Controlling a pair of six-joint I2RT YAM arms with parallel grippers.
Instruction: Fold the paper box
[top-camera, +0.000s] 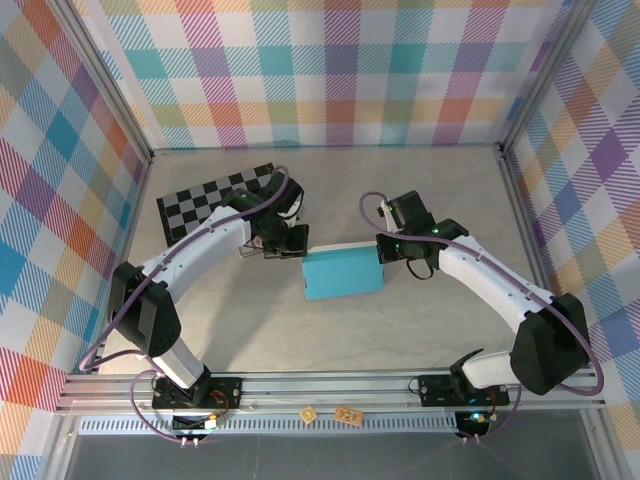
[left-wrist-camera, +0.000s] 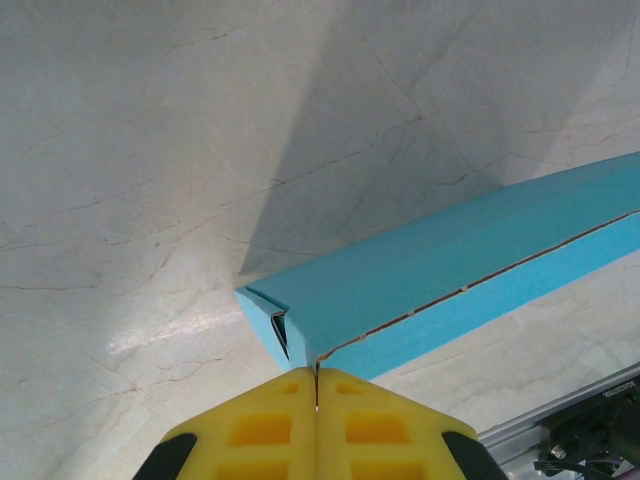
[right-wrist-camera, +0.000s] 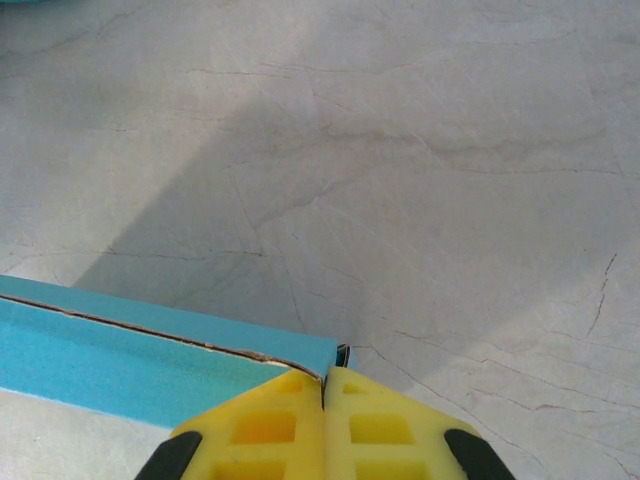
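Paper box (top-camera: 343, 275): turquoise, folded into a shallow block, held up above the pale surface (top-camera: 450, 180).
Left claw (top-camera: 295, 248): at the box's far-left corner, yellow fingers (left-wrist-camera: 260, 430) pressed together, tips meeting the seam.
Right claw (top-camera: 384, 250): at the box's far-right corner, fingers (right-wrist-camera: 380, 430) likewise together.
Cardboard is nipped between each pair.
Box cut off at the frame edge in both wrist views.
Checkered board (top-camera: 200, 205): beyond the box's left end, partly hidden under the left arm.

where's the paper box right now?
In the top view the paper box is held up above mid-table, with the left gripper at its far-left corner and the right gripper at its far-right corner. The checkered board sits further left.
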